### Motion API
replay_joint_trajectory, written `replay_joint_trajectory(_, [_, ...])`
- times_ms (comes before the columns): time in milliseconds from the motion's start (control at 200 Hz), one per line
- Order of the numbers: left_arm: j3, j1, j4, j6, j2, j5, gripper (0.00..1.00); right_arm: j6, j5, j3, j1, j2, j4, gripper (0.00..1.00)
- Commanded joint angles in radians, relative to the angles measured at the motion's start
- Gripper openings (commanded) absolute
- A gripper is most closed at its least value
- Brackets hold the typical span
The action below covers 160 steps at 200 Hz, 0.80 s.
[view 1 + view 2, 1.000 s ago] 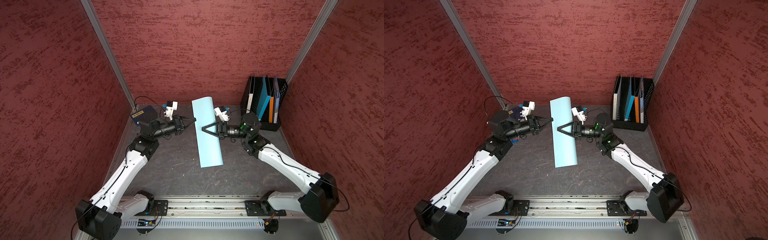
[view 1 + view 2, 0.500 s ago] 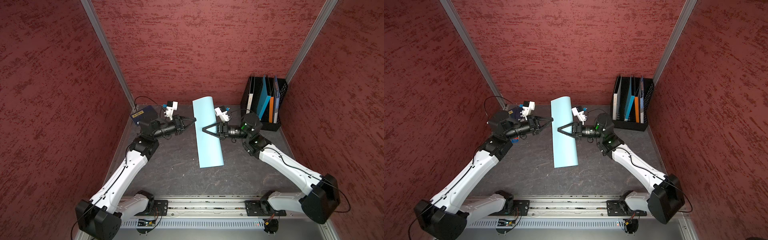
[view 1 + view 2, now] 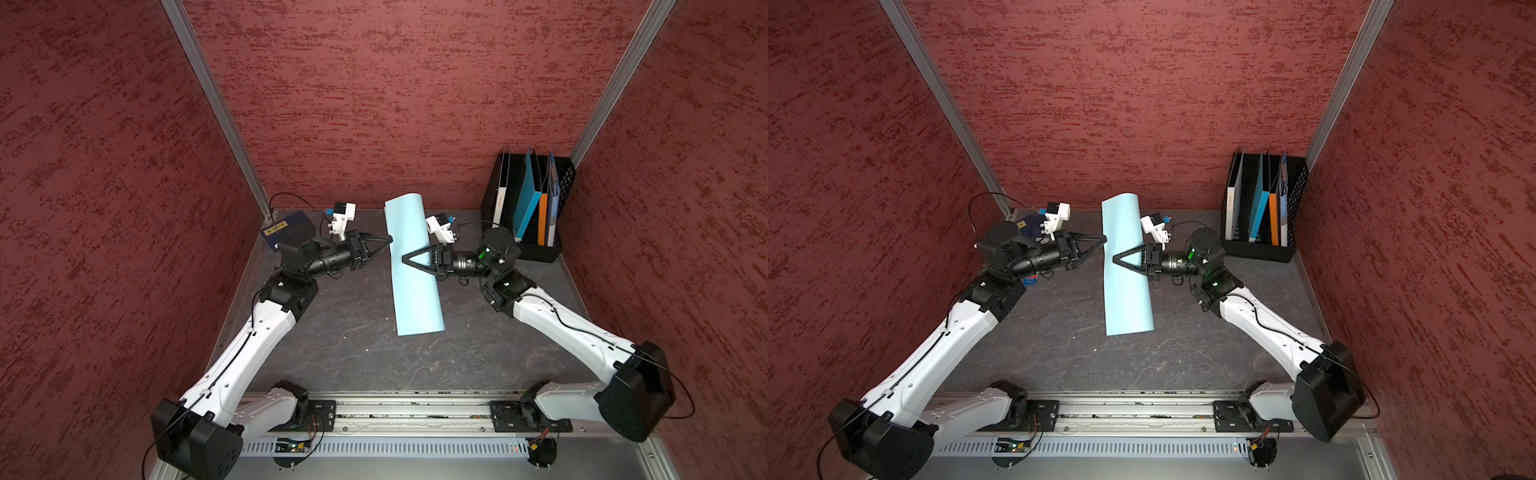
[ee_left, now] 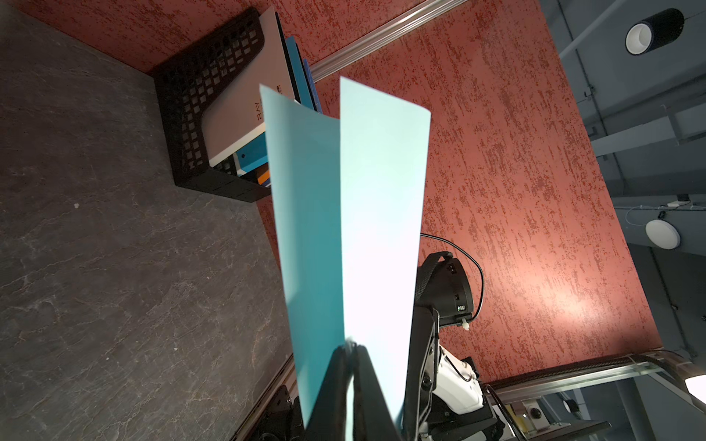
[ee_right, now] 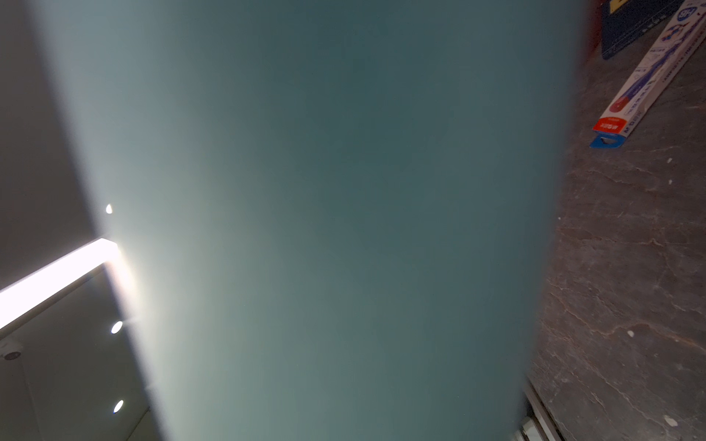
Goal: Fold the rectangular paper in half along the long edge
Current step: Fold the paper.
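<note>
The pale blue rectangular paper (image 3: 415, 299) is bent over on itself into a long narrow loop. It runs from the back wall toward the front in both top views (image 3: 1127, 299). My left gripper (image 3: 390, 239) is shut on its two long edges, pinched together at the tips in the left wrist view (image 4: 350, 345). My right gripper (image 3: 404, 260) reaches in from the opposite, rounded side, with one of its fingers (image 4: 422, 343) lying over the upper layer. Its other finger is hidden. The paper (image 5: 324, 191) fills the right wrist view and covers the jaws.
A black file holder (image 3: 523, 245) with folders stands in the back right corner. A navy booklet (image 3: 282, 226) lies in the back left corner. Below my left wrist a pen box (image 5: 634, 88) lies on the dark table. The arms' rail (image 3: 415, 411) runs along the front.
</note>
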Motion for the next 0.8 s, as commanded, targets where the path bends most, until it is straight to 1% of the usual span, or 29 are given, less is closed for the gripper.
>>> replay_joint_trajectory(0, [-0.012, -0.006, 0.037, 0.005, 0.003, -0.001, 0.09, 0.004, -0.001, -0.011, 0.008, 0.001, 0.047, 0.46])
replay_joint_trajectory(110, [-0.014, -0.006, 0.038, 0.005, 0.003, 0.0, 0.09, 0.004, -0.004, -0.007, 0.008, -0.001, 0.045, 0.42])
replay_joint_trajectory(160, [-0.014, -0.006, 0.039, 0.006, 0.002, 0.0, 0.09, 0.012, -0.004, -0.007, 0.009, -0.003, 0.055, 0.42])
replay_joint_trajectory(180, [-0.013, -0.006, 0.041, 0.006, 0.002, 0.0, 0.09, 0.015, -0.004, -0.008, 0.008, -0.003, 0.06, 0.43])
replay_joint_trajectory(240, [-0.012, -0.006, 0.041, 0.005, 0.002, 0.0, 0.09, 0.022, 0.007, -0.011, 0.008, -0.004, 0.055, 0.53])
replay_joint_trajectory(316, [-0.013, -0.006, 0.043, 0.005, 0.001, 0.0, 0.09, 0.021, 0.015, -0.016, 0.008, -0.006, 0.051, 0.61])
replay_joint_trajectory(366, [-0.015, -0.006, 0.044, 0.007, 0.001, 0.0, 0.09, 0.019, 0.02, -0.018, 0.009, -0.005, 0.047, 0.64])
replay_joint_trajectory(416, [-0.016, -0.006, 0.046, 0.004, 0.001, 0.0, 0.09, 0.019, 0.022, -0.02, 0.01, -0.002, 0.049, 0.66])
replay_joint_trajectory(661, [-0.023, -0.006, 0.042, 0.005, -0.005, -0.001, 0.09, 0.014, 0.024, -0.02, 0.011, 0.0, 0.042, 0.65])
replay_joint_trajectory(716, [-0.025, -0.006, 0.045, 0.004, -0.005, -0.001, 0.09, 0.017, 0.029, -0.021, 0.01, -0.001, 0.05, 0.63])
replay_joint_trajectory(797, [-0.028, -0.006, 0.053, 0.0, -0.003, -0.001, 0.09, 0.032, 0.031, -0.021, 0.013, 0.0, 0.077, 0.57])
